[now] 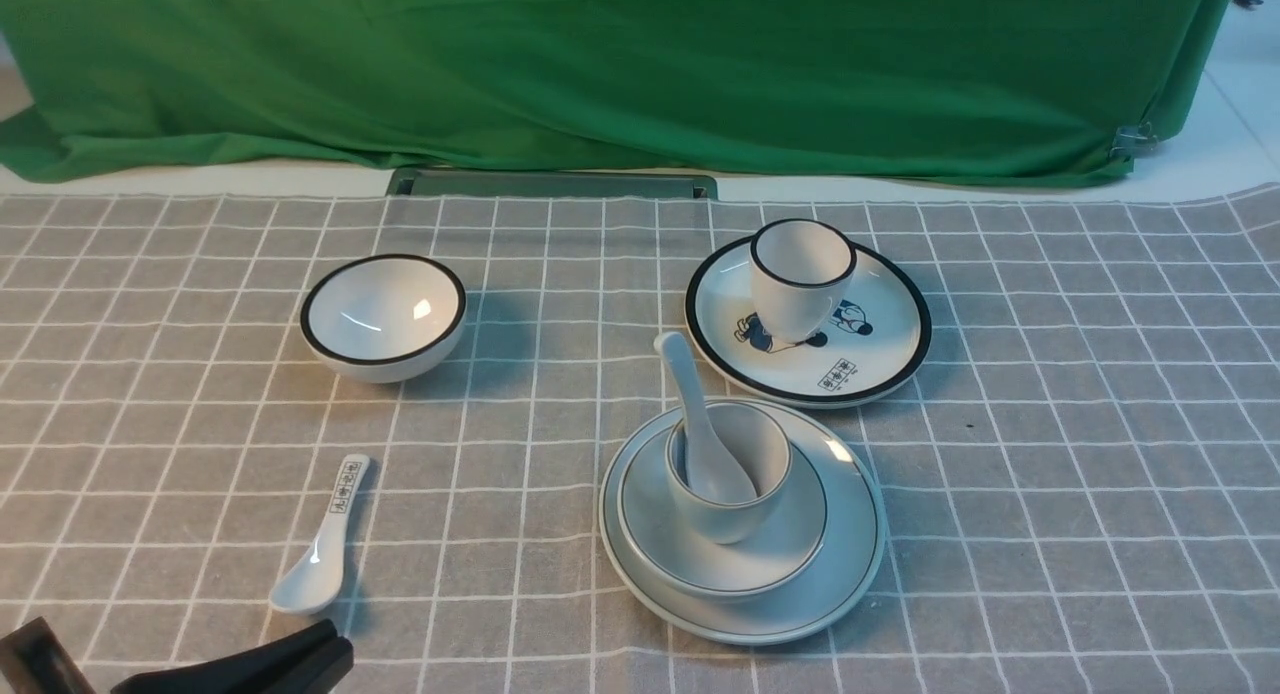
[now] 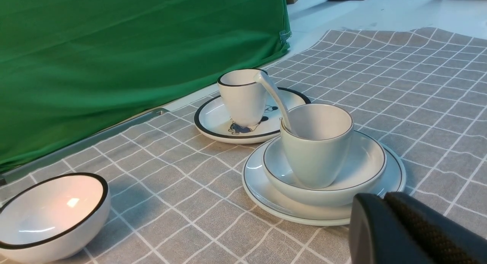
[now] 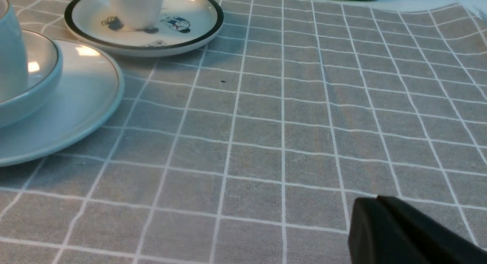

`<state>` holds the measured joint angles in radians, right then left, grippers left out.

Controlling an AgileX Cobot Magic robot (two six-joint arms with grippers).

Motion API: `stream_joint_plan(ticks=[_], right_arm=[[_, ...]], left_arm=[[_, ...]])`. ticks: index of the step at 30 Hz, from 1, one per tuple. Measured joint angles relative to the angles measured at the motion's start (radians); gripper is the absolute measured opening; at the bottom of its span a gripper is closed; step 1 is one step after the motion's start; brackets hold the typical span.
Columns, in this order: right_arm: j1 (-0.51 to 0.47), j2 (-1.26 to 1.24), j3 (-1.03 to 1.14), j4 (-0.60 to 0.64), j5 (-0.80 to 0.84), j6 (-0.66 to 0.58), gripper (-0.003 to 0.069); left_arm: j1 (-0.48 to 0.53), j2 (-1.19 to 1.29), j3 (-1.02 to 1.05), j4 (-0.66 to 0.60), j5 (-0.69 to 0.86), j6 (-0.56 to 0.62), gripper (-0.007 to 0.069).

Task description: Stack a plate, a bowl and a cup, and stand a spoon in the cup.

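Keeping my closed, empty left tool [image 2: 384, 197] aside, I leave the glossy white ceramic spoon [image 1: 700, 414] ahead, leaning cup-supported.

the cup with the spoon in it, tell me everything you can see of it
The cup is small, pale and glossy, ceramic by its look, with a thin grey rim line and no handle. It stands upright inside the bowl, which sits on the plate. A white spoon leans in it, handle up past the rim. No fingers touch it.
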<state>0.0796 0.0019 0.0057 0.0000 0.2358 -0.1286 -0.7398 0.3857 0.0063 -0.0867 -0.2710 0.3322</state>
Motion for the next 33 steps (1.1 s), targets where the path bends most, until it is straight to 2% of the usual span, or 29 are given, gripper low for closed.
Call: stream_joint_plan(ticks=[12, 16, 20, 21, 22, 23, 28, 33], right_arm=[[-0.002, 0.0, 0.0, 0.0, 0.0, 0.0, 0.0054], [-0.002, 0.0, 0.0, 0.0, 0.0, 0.0, 0.0064], [-0.002, 0.0, 0.0, 0.0, 0.0, 0.0, 0.0079], [-0.002, 0.0, 0.0, 0.0, 0.0, 0.0, 0.008], [-0.002, 0.0, 0.0, 0.0, 0.0, 0.0, 0.0085], [-0.002, 0.0, 0.0, 0.0, 0.0, 0.0, 0.0087], [-0.002, -0.001, 0.0, 0.0, -0.001, 0.0, 0.0088], [-0.002, -0.001, 0.0, 0.0, -0.003, 0.0, 0.0099]], left_arm=[[0.021, -0.005, 0.0, 0.018, 0.0, 0.015, 0.0013], [0.171, -0.057, 0.0, -0.005, 0.004, 0.027, 0.0013], [0.433, -0.175, 0.0, -0.026, 0.091, -0.075, 0.0013], [0.445, -0.188, 0.0, -0.027, 0.097, -0.084, 0.0013], [0.544, -0.251, 0.0, -0.028, 0.174, -0.127, 0.0013], [0.594, -0.279, 0.0, -0.028, 0.212, -0.144, 0.0013], [0.731, -0.38, 0.0, -0.031, 0.46, -0.194, 0.0013], [0.76, -0.385, 0.001, -0.032, 0.512, -0.206, 0.0013]])
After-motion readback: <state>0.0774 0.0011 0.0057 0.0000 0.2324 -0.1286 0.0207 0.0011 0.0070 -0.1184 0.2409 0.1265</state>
